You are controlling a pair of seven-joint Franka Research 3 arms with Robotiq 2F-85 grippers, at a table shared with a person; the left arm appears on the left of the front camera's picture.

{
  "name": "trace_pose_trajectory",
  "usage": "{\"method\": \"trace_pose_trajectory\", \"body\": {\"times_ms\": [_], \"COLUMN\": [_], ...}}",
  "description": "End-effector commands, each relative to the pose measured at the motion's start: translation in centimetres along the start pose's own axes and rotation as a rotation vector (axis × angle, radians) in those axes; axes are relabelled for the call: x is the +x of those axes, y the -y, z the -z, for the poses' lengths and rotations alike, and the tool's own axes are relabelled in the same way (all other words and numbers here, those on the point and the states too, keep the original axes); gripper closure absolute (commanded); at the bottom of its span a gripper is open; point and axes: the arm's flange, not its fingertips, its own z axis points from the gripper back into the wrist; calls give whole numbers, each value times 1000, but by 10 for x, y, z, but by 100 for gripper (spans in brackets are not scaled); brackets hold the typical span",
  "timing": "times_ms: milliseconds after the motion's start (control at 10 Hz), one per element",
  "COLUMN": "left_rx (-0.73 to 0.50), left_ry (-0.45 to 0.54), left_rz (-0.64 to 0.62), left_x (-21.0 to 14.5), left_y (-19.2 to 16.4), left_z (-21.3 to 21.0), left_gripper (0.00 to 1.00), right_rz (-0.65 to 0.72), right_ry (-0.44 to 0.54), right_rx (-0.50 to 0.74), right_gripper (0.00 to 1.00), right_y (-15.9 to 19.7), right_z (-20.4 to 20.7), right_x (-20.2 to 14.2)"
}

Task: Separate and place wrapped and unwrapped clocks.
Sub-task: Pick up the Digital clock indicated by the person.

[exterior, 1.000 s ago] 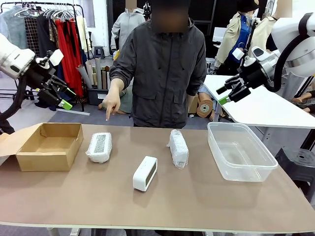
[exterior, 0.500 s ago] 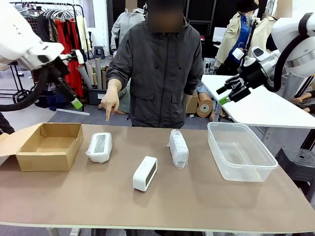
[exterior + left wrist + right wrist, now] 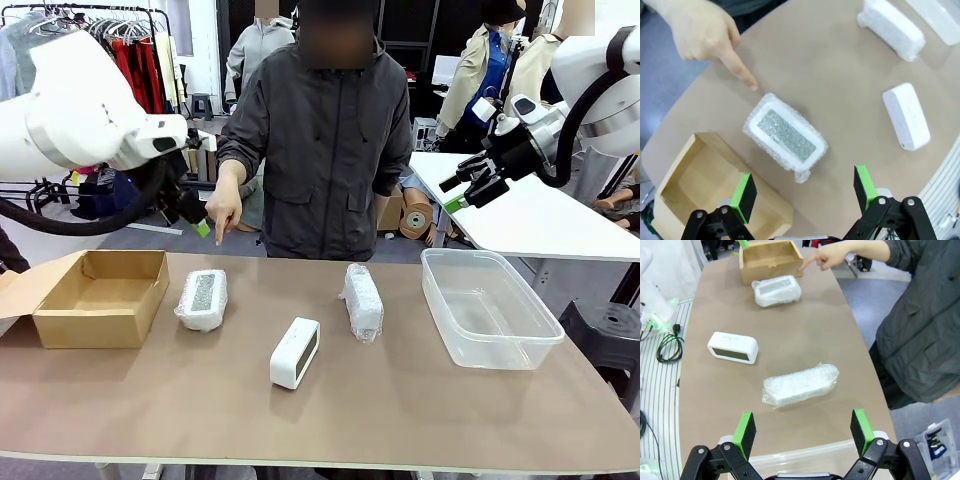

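Note:
Two film-wrapped clocks lie on the table: one at the left [image 3: 202, 299] [image 3: 785, 137] [image 3: 776, 290], one right of centre [image 3: 363, 300] [image 3: 891, 27] [image 3: 800, 385]. The bare white clock [image 3: 295, 352] [image 3: 906, 116] [image 3: 733, 347] stands in front, between them. My left gripper [image 3: 195, 215] [image 3: 803, 192] hangs open in the air above the left wrapped clock, close to the person's pointing hand [image 3: 225, 210] [image 3: 710, 40]. Up at the far right, my right gripper [image 3: 460, 190] [image 3: 802, 432] is open and holds nothing.
An open brown cardboard box [image 3: 100, 297] [image 3: 700, 175] [image 3: 770, 260] sits at the table's left end. A clear plastic tub [image 3: 490, 310] [image 3: 790, 460] stands at the right end. The person stands at the far edge, finger aimed down at the left wrapped clock.
My left arm has swung right, from above the cardboard box to over the left wrapped clock beside the person's hand. The right arm and the clocks have not moved.

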Motion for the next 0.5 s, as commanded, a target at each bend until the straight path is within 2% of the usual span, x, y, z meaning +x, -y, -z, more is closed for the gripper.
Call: {"method": "trace_pose_trajectory", "body": {"times_ms": [0, 100, 400], "left_rx": [-40, 0, 0], "left_ry": [-33, 0, 0], "left_rz": [89, 0, 0], "left_x": [-2, 0, 0], "left_y": [-8, 0, 0], "left_z": [10, 0, 0], "left_gripper": [0, 0, 0], "right_rz": [-4, -4, -4], "right_ry": [0, 0, 0], "right_rx": [-5, -5, -5], "right_gripper": [0, 0, 0], "right_y": [0, 0, 0], "right_z": [-1, -1, -1], "right_x": [1, 1, 1]}}
